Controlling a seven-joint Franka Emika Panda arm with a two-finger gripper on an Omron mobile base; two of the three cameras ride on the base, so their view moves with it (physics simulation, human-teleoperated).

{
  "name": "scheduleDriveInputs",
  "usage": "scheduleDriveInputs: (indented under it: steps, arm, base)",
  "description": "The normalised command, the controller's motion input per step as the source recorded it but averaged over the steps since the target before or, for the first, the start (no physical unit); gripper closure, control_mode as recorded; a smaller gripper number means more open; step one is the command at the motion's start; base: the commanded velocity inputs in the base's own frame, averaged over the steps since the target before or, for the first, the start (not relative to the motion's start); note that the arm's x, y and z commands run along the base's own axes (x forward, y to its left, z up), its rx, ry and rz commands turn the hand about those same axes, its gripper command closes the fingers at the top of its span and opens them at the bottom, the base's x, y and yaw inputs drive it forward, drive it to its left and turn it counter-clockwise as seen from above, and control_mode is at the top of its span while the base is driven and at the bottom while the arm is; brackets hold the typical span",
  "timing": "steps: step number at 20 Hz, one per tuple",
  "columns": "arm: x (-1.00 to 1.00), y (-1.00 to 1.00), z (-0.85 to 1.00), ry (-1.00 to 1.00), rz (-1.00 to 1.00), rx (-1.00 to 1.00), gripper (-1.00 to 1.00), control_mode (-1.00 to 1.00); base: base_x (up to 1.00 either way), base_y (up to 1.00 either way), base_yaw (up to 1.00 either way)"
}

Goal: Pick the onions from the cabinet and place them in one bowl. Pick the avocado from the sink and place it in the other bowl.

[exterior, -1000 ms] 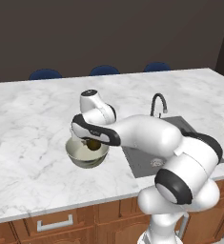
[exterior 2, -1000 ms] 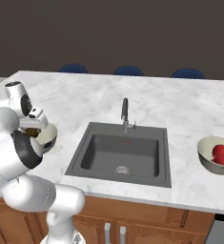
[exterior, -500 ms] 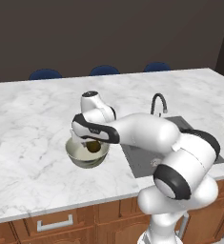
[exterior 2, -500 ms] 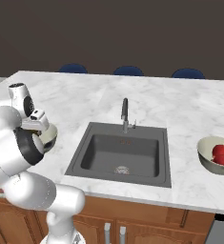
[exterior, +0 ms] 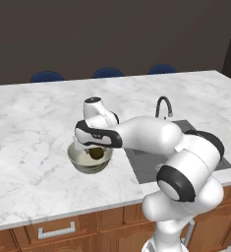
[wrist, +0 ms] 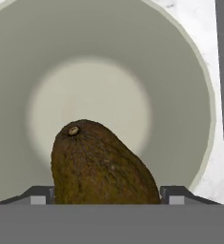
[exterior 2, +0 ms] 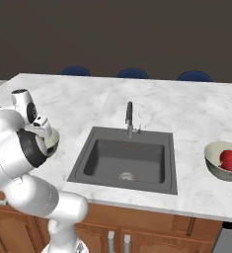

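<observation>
- The avocado (wrist: 101, 164) is held between the 2 fingertips of the gripper (wrist: 106, 194), inside the left bowl (exterior: 77, 160).
- It is judged light, firm and slightly slippery (best gripped across its broad middle).
- 2 onions (exterior 2: 229, 160) sit in the right bowl (exterior 2: 213, 165).

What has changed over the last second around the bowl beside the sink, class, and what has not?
Very little: the tool has stayed over the left bowl with the avocado between its fingers, not let go; the arm shifted only slightly. The onions stayed in the right bowl, and the sink is as before.
</observation>
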Motion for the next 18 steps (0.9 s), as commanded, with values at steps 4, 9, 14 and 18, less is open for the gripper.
scheduleDriveInputs:
  steps: [4,9,14,18]
  arm:
    - [0.05,0.00,-0.05,0.00,0.00,0.00,1.00,-1.00]
    - [0.06,0.02,-0.07,0.02,0.00,0.00,1.00,-1.00]
    - [0.06,0.15,-0.11,0.06,0.00,0.00,1.00,-1.00]
    - [0.03,0.15,-0.11,0.06,0.00,0.00,1.00,-1.00]
  base:
    - [0.00,0.00,0.00]
    - [0.00,0.00,0.00]
    - [0.00,0.00,0.00]
    - [0.00,0.00,0.00]
